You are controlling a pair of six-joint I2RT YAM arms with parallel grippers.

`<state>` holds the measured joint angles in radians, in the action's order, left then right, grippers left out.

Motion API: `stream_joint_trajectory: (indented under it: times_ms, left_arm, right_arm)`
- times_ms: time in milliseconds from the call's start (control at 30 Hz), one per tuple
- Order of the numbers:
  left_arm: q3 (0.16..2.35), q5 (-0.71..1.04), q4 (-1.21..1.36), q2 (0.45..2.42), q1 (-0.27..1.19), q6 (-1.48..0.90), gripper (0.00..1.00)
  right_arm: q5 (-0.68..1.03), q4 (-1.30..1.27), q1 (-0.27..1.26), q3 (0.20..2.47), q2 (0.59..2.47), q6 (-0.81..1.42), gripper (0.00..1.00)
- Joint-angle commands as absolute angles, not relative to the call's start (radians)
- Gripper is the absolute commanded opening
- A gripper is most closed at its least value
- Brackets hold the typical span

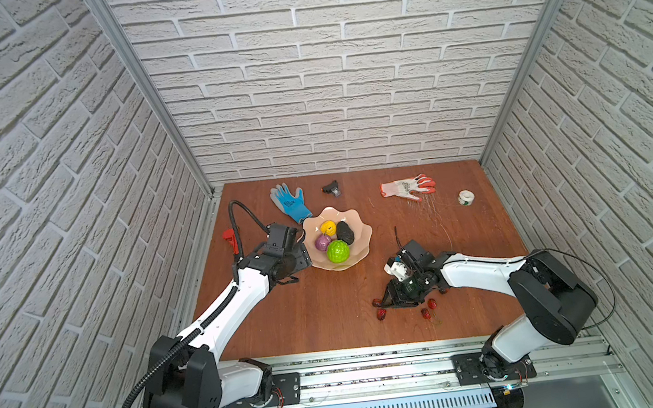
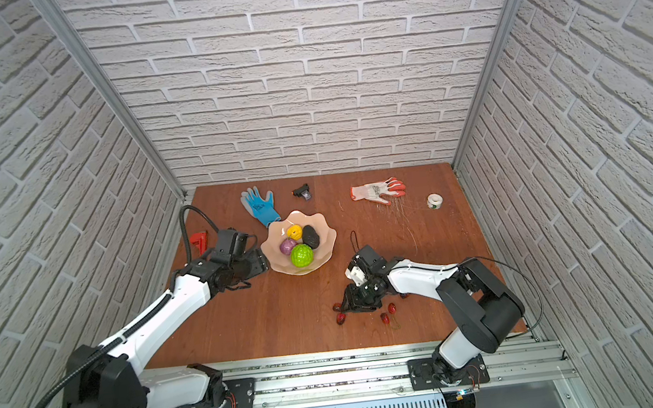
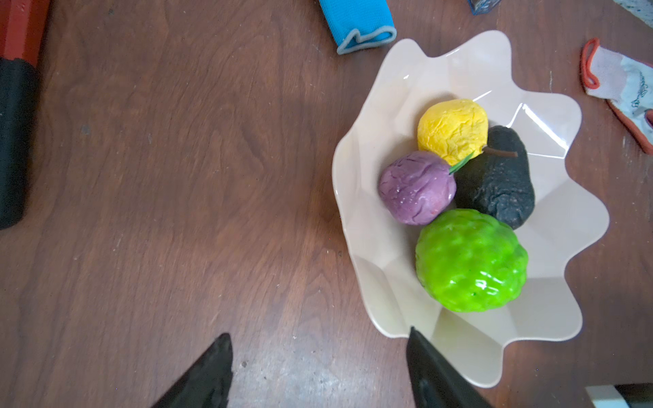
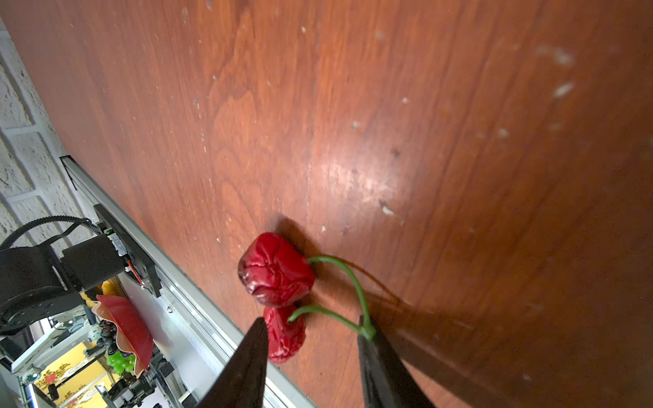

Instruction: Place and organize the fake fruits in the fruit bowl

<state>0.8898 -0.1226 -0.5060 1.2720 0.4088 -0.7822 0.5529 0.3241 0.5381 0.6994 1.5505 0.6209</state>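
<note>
Nearest you, at the front of the table [image 1: 288, 326], small red cherries [image 1: 382, 314] lie scattered around the right gripper [image 4: 312, 328]. Its jaws stand partly apart, low over a joined pair [image 4: 277, 270] with wrinkled, glossy red skins and two thin green stems that meet in a fork. One cherry of that pair sits between the fingertips against one finger, and the stem fork touches the other finger (a gap shows beside the cherry, so nothing is clamped).

Further in, near the table's middle, you have the fruit bowl [image 3: 459, 70], which is pale peach, glossy and shallow, with a wavy rim. Four fruits sit pressed together inside:
- the bumpy bright-green ball [image 3: 471, 261], nearest the front
- the crinkled purple round fruit [image 3: 417, 187], behind it
- the black wrinkled avocado [image 3: 501, 183], also behind it
- the yellow round fruit [image 3: 452, 129], furthest back

The left gripper [image 3: 318, 333] hangs just beside the bowl's left edge, with its jaws wide and holding nothing.

Beyond the bowl, a blue glove [image 1: 289, 203] lies just beside the far rim. An orange-white glove [image 1: 406, 187] and a white tape roll [image 1: 466, 197] lie well apart at the back right.
</note>
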Motion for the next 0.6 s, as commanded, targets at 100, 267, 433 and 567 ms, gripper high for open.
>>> stream_joint_trajectory:
  times_ms: [100, 267, 433, 567]
  left_arm:
    - [0.887, -0.131, -0.508, 1.259, 0.402, -0.779, 0.77]
    - [0.889, -0.126, -0.505, 1.269, 0.402, -0.779, 0.77]
    - [0.887, -0.125, -0.506, 1.268, 0.402, -0.779, 0.77]
    - [0.887, -0.125, -0.509, 1.263, 0.402, -0.779, 0.77]
  right_arm:
    - [0.571, 0.291, 0.532, 0.687, 1.557, 0.619, 0.38]
    - [0.568, 0.295, 0.531, 0.684, 1.557, 0.612, 0.32]
    - [0.572, 0.297, 0.529, 0.688, 1.571, 0.596, 0.17]
    - [0.569, 0.296, 0.530, 0.686, 1.574, 0.589, 0.15]
